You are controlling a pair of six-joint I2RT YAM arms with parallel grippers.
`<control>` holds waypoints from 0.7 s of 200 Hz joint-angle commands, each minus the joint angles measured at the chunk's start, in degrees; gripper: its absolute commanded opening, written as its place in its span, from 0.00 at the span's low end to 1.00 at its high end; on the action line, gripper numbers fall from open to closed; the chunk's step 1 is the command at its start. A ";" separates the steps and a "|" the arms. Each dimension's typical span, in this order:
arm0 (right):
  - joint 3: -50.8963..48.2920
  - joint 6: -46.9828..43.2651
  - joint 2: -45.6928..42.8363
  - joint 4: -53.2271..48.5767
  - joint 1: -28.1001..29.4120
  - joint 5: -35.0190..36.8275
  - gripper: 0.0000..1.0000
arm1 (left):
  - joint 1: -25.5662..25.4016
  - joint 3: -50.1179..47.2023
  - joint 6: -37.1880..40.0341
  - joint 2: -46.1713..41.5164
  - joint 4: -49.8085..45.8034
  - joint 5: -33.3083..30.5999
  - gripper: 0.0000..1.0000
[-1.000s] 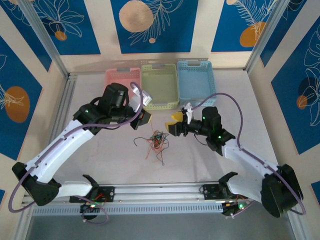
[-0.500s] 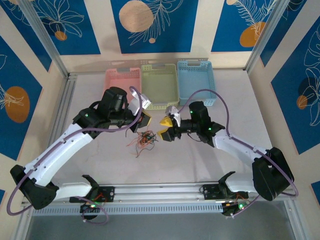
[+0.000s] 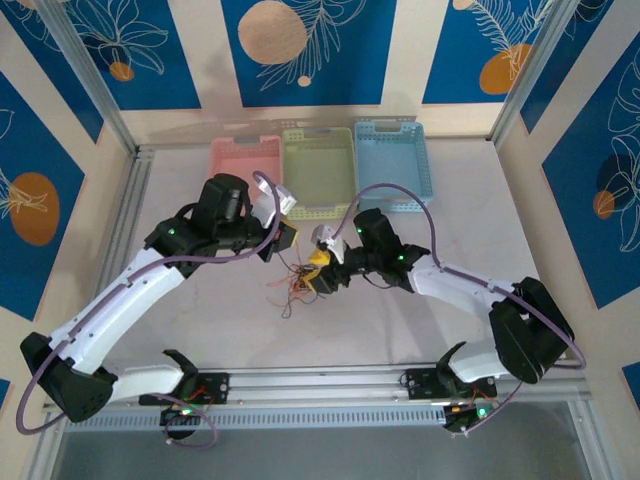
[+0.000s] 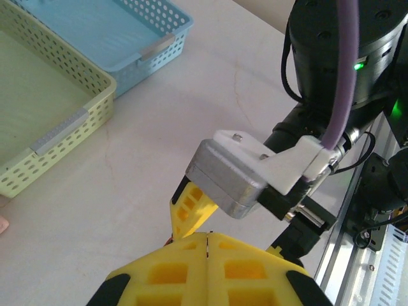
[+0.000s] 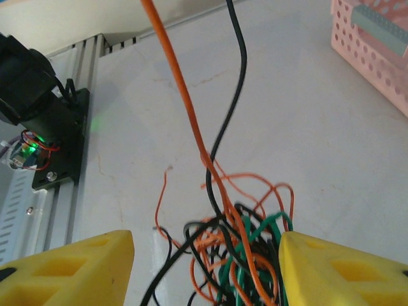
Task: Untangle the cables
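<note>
Right wrist view: right gripper (image 5: 205, 258) spread wide, yellow fingers (image 5: 70, 264) flanking the tangled cables (image 5: 245, 248) on the table (image 5: 319, 127); two strands rise upward. Left wrist view: left gripper (image 4: 208, 255) pressed closed.

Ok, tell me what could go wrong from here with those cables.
1. The right jaws stand open around the tangle of cables. Closing there would likely pinch several at once and tighten the knot.
2. The orange strand and black strand rise toward the shut left jaws. More pull may lift the whole clump instead of freeing one.
</note>
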 commanded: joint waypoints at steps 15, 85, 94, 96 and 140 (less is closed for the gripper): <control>0.85 -1.76 3.16 -1.46 2.25 4.93 0.55 | 1.49 -0.76 -0.62 -1.76 2.58 0.04 0.00; -0.31 -0.26 3.80 2.52 0.25 5.48 0.13 | 3.12 -1.53 -1.23 -2.36 3.38 -0.17 0.00; -0.94 0.12 3.62 3.36 -0.06 5.82 0.12 | 3.49 -1.80 -1.43 -2.63 3.75 -0.54 0.00; -1.10 0.26 3.61 3.65 -0.08 5.89 0.11 | 3.59 -1.93 -1.52 -2.68 3.79 -0.64 0.00; -4.39 3.25 2.40 8.63 -1.92 7.82 0.00 | 4.56 -2.52 -2.20 -3.20 4.64 -1.79 0.00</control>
